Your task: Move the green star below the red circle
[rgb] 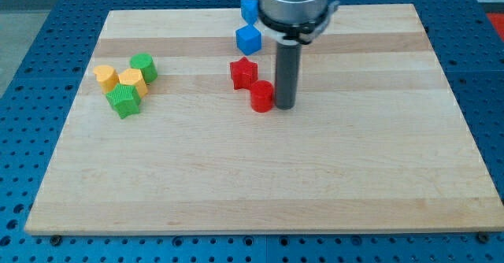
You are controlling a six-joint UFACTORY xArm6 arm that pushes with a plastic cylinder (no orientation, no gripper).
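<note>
At the view's left, your green star (124, 101) sits in a tight cluster, touching a yellow block (131, 82), with another yellow block (106, 77) and a green cylinder (144, 67) close by. Push it carelessly and you'll likely drag those neighbours along. Mid-board lie a red star (243, 72) and the red circle (261, 95), with two blue blocks (248, 38) above. My tip (285, 106) stands just right of the red circle, possibly touching; any leftward start would shove your target marker. There's no pincer here, only a rod, holding nothing.
</note>
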